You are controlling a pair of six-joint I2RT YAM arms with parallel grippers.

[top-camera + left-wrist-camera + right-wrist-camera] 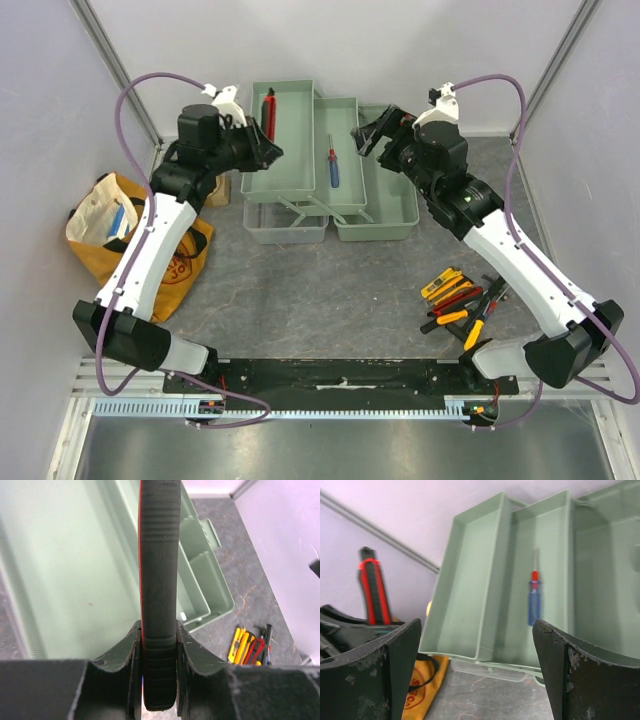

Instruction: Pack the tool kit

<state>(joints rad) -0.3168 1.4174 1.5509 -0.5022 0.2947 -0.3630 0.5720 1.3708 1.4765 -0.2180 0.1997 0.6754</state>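
The left tool (pixel 159 645) pinches a black ribbed handle with red edging (pixel 159 555) over the leftmost tray (pixel 290 150) of the pale sage-green plastic toolbox (pixel 385 215), upper centre in the top view. The right tool (pixel 477 630) stands spread and empty. It seems better to lower the handle lengthwise into the tray before letting go.

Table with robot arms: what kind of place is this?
Probably a robot lab booth: plain walls around a gray table, a left arm and right arm bolted at its edge, and a green toolbox.
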